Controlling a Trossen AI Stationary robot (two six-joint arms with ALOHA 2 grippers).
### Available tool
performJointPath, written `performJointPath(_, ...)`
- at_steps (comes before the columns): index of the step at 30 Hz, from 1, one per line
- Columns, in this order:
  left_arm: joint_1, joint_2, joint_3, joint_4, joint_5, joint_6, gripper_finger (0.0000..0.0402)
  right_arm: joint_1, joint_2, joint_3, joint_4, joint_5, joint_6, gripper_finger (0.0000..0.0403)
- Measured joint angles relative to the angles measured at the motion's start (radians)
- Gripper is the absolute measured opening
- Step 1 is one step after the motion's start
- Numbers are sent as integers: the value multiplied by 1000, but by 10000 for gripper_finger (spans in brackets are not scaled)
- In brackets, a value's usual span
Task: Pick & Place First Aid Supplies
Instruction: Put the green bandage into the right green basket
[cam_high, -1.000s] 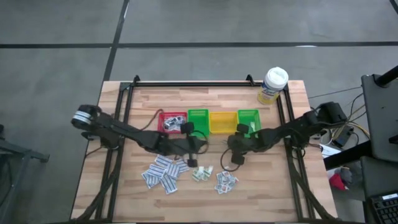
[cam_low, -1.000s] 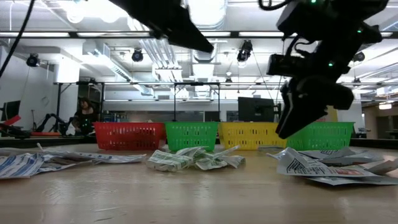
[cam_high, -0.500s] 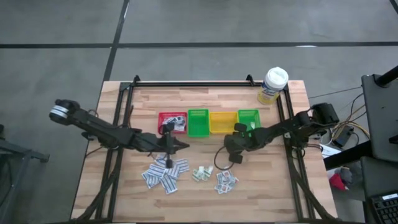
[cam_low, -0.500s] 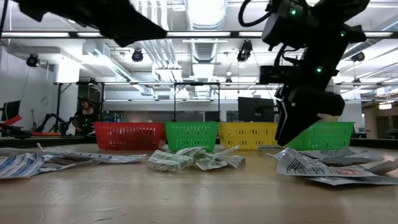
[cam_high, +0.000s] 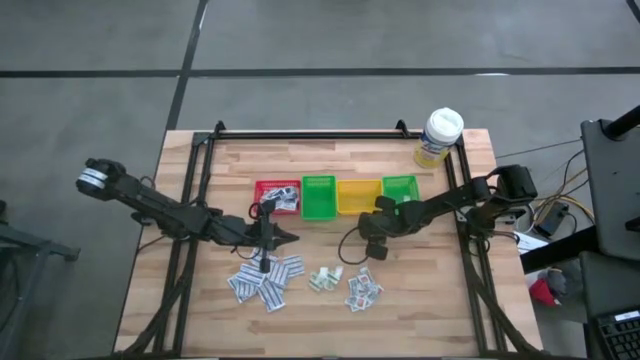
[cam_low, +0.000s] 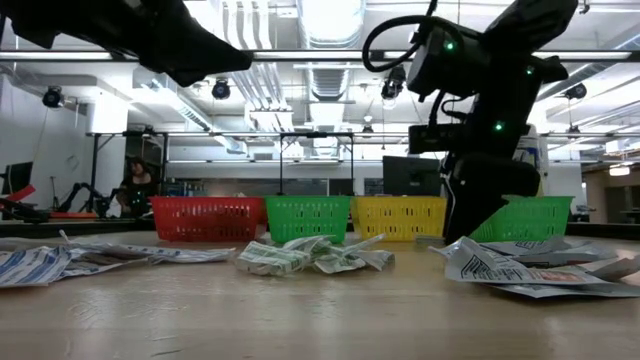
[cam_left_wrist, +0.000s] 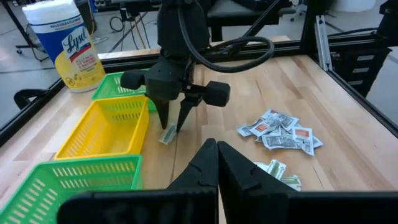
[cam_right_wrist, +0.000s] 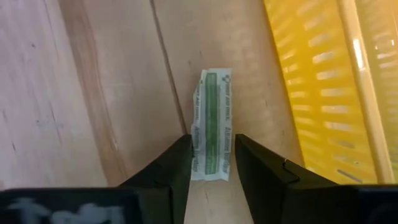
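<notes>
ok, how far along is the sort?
Early. Done: some packets lie in the red bin. In hand: the right claw straddles a green-print packet beside the yellow bin, not lifted. Left: three piles. Left claw is shut, empty.

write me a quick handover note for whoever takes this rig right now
Right gripper: jaws down astride a green-striped packet lying on the table beside the yellow bin, not yet clamped.
Left gripper: shut, empty, above the left pile.
Done: some packets lie in the red bin.
Left: this packet, plus the three piles on the table.
</notes>
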Motion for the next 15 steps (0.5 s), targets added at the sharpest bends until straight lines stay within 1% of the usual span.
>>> performJointPath(4,0,0,0,0,0,0,0,0,-5,2,-3,-3,0,105)
performJointPath(9,0,0,0,-1,0,0,0,0,-7,4,-2,-5,-1,69)
performJointPath(15,0,0,0,-2,0,0,0,4,-7,46,-5,-29,-34,35)
